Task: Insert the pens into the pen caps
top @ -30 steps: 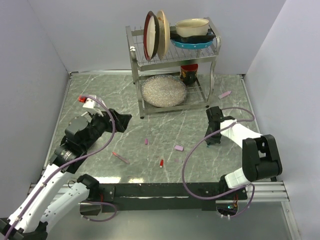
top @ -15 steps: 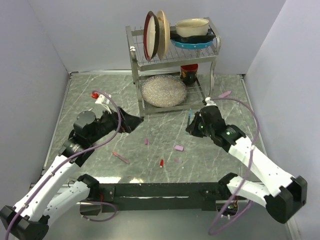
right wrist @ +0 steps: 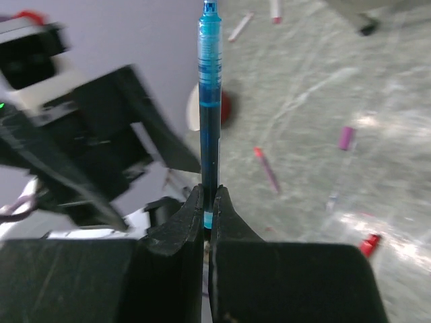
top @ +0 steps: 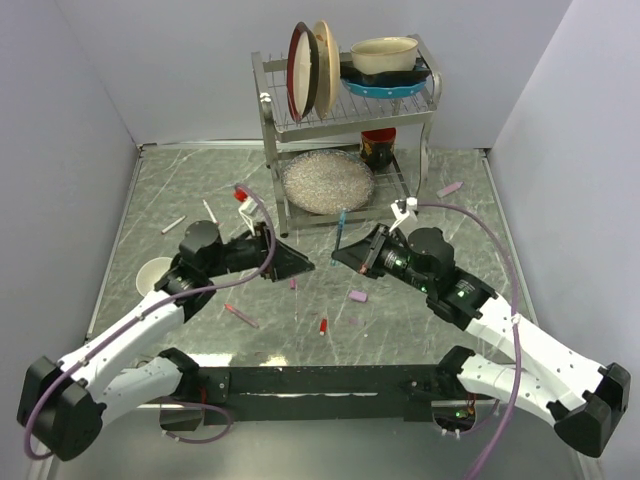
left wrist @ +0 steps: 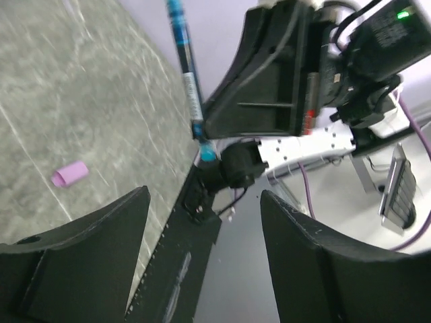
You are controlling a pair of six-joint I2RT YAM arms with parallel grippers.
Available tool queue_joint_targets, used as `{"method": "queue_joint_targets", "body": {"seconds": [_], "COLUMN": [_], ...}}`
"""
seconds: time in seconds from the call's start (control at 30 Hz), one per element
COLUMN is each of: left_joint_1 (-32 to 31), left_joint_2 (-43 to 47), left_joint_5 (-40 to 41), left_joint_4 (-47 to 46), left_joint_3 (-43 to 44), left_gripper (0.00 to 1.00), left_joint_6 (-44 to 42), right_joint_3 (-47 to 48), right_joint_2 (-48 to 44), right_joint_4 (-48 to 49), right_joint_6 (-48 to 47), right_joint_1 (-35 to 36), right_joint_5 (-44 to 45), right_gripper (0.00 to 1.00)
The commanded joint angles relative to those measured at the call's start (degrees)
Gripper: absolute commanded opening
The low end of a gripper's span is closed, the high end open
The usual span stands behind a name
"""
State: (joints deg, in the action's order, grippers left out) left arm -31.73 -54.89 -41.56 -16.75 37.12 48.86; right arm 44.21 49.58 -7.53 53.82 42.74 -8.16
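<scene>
My right gripper [top: 340, 257] is shut on a dark blue pen [top: 342, 228] that sticks up from its fingertips above the table's middle. In the right wrist view the jaws [right wrist: 209, 195] pinch the low end of the pen [right wrist: 209, 101]. My left gripper [top: 300, 265] faces it from the left, close by, open and holding nothing. The left wrist view has the open left gripper [left wrist: 204, 198] below the pen [left wrist: 190, 81]. On the table lie a magenta cap [top: 293, 283], a pale pink cap [top: 357, 296], a red cap [top: 323, 326] and a reddish-pink pen [top: 241, 315].
Two white pens [top: 173, 225] lie at the left, near a white cup [top: 155, 272]. A pale pink pen [top: 449, 188] rests at the right. A metal dish rack [top: 345, 150] with plates and bowls stands at the back. Walls close in both sides.
Both arms have swung in to the middle: the right gripper came left carrying the blue pen, the left gripper came right to face it, and its jaws have narrowed a little.
</scene>
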Motion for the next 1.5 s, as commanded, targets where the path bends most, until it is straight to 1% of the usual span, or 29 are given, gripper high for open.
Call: {"method": "queue_joint_targets", "body": {"seconds": [0.0,0.07,0.13,0.27,0.4,0.5,0.53,0.6,0.63,0.8,0.9,0.93,0.97,1.0,1.03,1.07,1.1,1.13,1.2,1.23,1.27,1.3,1.33,1.37,1.4,1.43,1.47], "left_joint_1": [-1.15,-1.23,-1.23,-1.32,-2.11,-3.34,-3.78,-4.22,-4.31,-4.31,-4.31,-4.31,-4.31,-4.31,-4.31,-4.31,-4.31,-4.22,-3.44,-2.91,-2.38,-0.98,-0.27,0.6,2.61,3.76,4.65], "left_joint_2": [-2.49,-3.37,-4.87,-7.24,-8.3,-8.74,-8.83,-9.0,-9.0,-8.65,-8.56,-8.74,-9.17,-9.53,-9.97,-10.67,-10.85,-11.02,-10.5,-9.97,-8.93,-8.39,-7.78,-6.99,-6.55,-6.19,-5.32], "left_joint_5": [-0.9,-0.1,-0.01,-1.41,-2.47,-1.86,-1.68,-1.42,-1.5,-1.16,-0.89,-0.8,-1.06,-1.68,-2.29,-2.73,-3.87,-4.31,-4.49,-3.62,-2.66,-1.69,0.15,0.77,0.78,0.34,-0.18], "left_joint_4": [-3.3,-3.63,-6.09,-9.78,-13.56,-13.13,-13.13,-13.74,-13.92,-13.57,-14.44,-14.8,-15.41,-16.89,-17.43,-18.05,-19.1,-18.84,-15.7,-8.63,-4.99,-0.43,6.84,10.39,12.69,14.19,16.55], "left_joint_3": [4.09,6.38,7.08,6.74,5.24,5.68,5.77,5.68,5.59,4.54,3.83,3.83,3.75,3.75,3.75,3.83,3.83,3.92,5.93,7.16,10.13,11.81,13.48,16.37,17.53,18.24,19.12], "left_gripper": [0.72,0.71,0.7,0.63,0.61,0.57,0.54,0.51,0.48,0.44,0.32,0.23,0.18,0.07,0.02,0.01,0.01,0.01,0.01,0.01,0.01,0.01,0.01,0.01,0.01,0.01,0.01], "left_joint_6": [-0.96,-0.96,0.79,3.6,5.71,5.37,5.28,6.06,6.42,7.56,9.41,9.85,10.89,11.51,12.04,13.09,13.45,13.54,10.22,8.2,3.39,0.74,-1.73,-5.84,-7.36,-8.51,-10.87], "right_joint_3": [1.23,0.97,0.36,-0.26,-0.44,-0.61,-0.52,-0.17,-0.26,-1.23,-1.4,-1.4,-1.49,-1.58,-1.67,-1.67,-1.58,-1.49,-1.58,-2.1,-2.54,-3.07,-4.03,-4.13,-4.13,-3.78,-3.43], "right_joint_2": [1.04,1.66,1.92,1.57,1.04,1.22,1.31,1.57,1.57,0.16,-0.19,-0.19,-0.19,-0.19,-0.1,-0.19,-0.19,-0.27,-0.89,-1.24,-2.2,-2.64,-3.08,-3.52,-3.53,-3.44,-2.74], "right_joint_4": [6.83,7.44,7.35,9.02,8.94,9.99,10.25,10.25,10.52,10.69,10.34,10.34,10.43,10.6,11.04,11.13,11.05,10.26,9.03,7.98,6.49,5.52,3.16,0.96,-1.24,-5.35,-7.13], "right_joint_6": [1.11,0.58,0.58,0.58,0.23,0.23,0.23,0.06,0.14,-0.21,-0.65,-0.74,-0.91,-1.09,-1.26,-1.61,-1.62,-1.62,-1.88,-1.97,-2.32,-2.75,-3.11,-2.85,-2.41,-1.8,-0.75], "right_joint_1": [4.88,6.21,7.79,9.64,10.26,10.52,10.52,10.78,10.87,11.22,11.22,11.22,11.22,11.22,11.22,11.31,11.31,11.4,11.22,11.31,11.31,11.31,11.05,10.87,9.83,8.77,5.28], "right_joint_5": [0.16,0.87,0.87,2.62,3.06,3.15,3.15,3.68,4.03,5.88,5.88,5.53,5.27,5.0,4.39,4.12,4.12,4.29,5.87,6.75,9.63,11.05,14.11,17.36,22.87,24.32,25.21], "right_gripper": [0.0,0.0,0.0,0.0,0.0,0.0,0.0,0.0,0.0,0.0,0.0,0.0,0.0,0.0,0.0,0.03,0.09,0.25,0.44,0.56,0.61,0.64,0.67,0.68,0.68,0.68,0.68]}}
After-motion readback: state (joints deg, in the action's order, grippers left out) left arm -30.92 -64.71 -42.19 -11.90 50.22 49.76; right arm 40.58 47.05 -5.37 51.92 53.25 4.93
